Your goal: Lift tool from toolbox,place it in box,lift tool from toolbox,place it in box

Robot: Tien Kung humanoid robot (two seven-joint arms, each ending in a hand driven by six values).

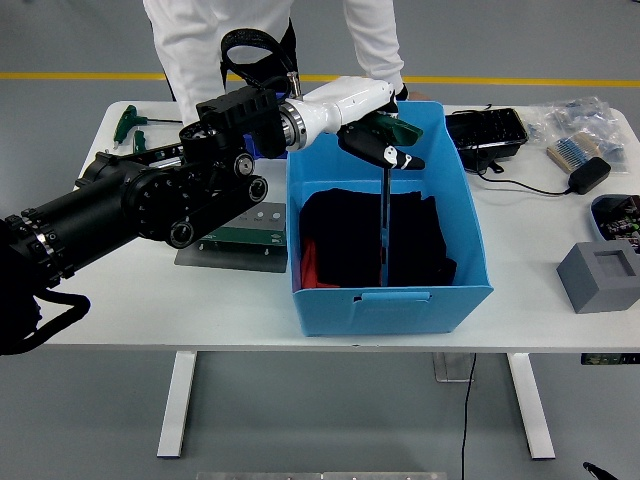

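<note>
Basically, my left hand's fingers (385, 140) were clenched around the green handle of a T-handle tool (384, 215), and the left hand (378, 132) sat over the middle of the blue box (390, 300). The tool's shaft hung straight down into the box, its tip low against the black cloth (350, 235) at the bottom; I couldn't tell whether it was touching. A bit of red (309, 262) showed at the cloth's left edge.

Further out, the white forearm and black arm (150, 205) ran back across the table (120, 300) to the left, covering most of the toolbox (250, 228) on its grey plate just left of the box. Only its green-grey top with a few holes showed, so I couldn't count what was left in it. Other green T-handle tools (130, 122) lay at the table's far left. Only a black fingertip of my right hand was in view, at the bottom right edge.

A person (200, 40) in white stood at the far side; I couldn't see what their hands were doing.

Progress, as I judged it: a lift was done and this placement was nearly there, with only the release missing. I saw no other tool lying clearly in the box, so this looked like the first of the two, though the cloth could hide one. Left to do: let go, go back to the toolbox, lift another, drop it in.
</note>
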